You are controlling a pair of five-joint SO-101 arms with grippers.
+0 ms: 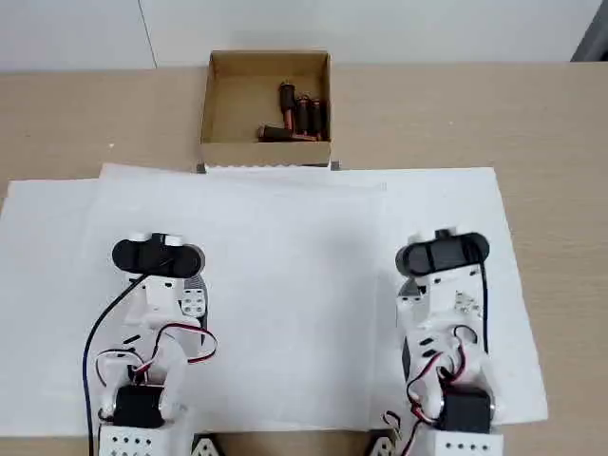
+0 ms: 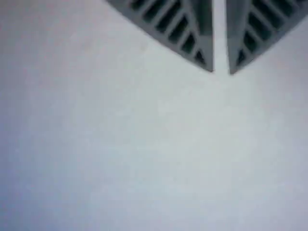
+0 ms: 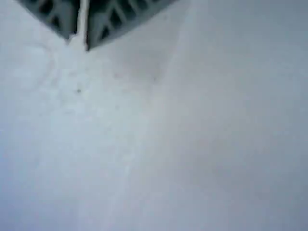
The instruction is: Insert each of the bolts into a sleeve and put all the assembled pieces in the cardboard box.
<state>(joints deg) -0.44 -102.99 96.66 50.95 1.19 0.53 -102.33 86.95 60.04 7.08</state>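
Note:
The cardboard box stands at the far middle of the table, with several dark assembled bolt-and-sleeve pieces lying in its right half. Both arms are folded back near the front edge over white paper. My left gripper points down at the bare paper, its grey ribbed fingers nearly together with a thin gap and nothing between them. My right gripper hangs the same way over the paper, fingers closed to a slit and empty. From above, the left arm and right arm sit side by side.
White paper sheets cover the table in front of the box. Bare wooden tabletop lies to either side of the box. Loose wires run along both arms.

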